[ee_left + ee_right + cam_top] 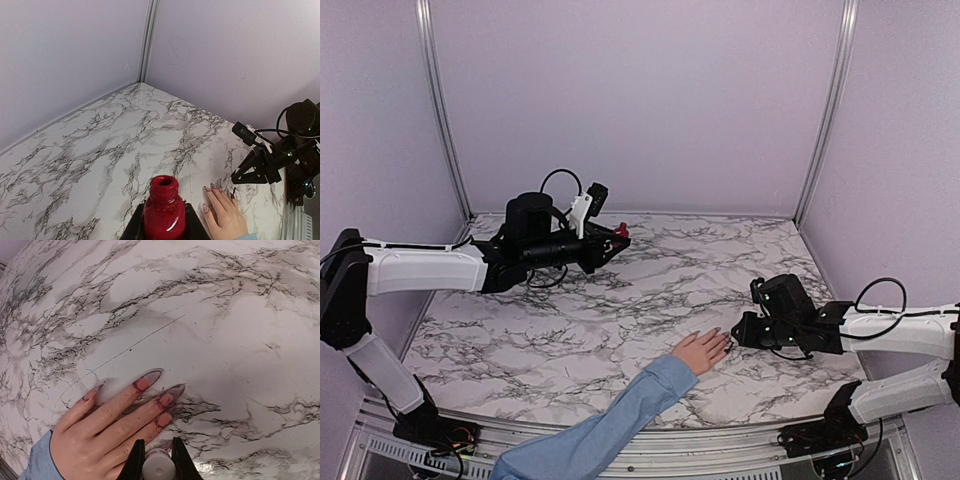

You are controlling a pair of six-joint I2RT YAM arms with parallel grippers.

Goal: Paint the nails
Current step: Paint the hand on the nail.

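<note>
Marble-patterned, white with dark veins: spreads as the table [620, 300] under all the rest. Reaches over its far left part with the left arm [430, 268], well above the surface; lies low along the near right side with the right arm [900, 330]. Comes in from the near edge in a light blue sleeve [610, 425] and rests palm down on the marble as a human hand [95, 435], fingers pointing toward the right arm. Clamps with the left gripper [163, 222] on a small red bottle [163, 200], well apart from the hand. Closes tight with the right gripper [158, 455] on a small whitish round cap [158, 467], just beside the fingertips, close to the lowest finger. Shows the nails [165, 400] right ahead of that gripper, reddish, with red smears on the skin around them. Cannot tell whether anything touches them.
</note>
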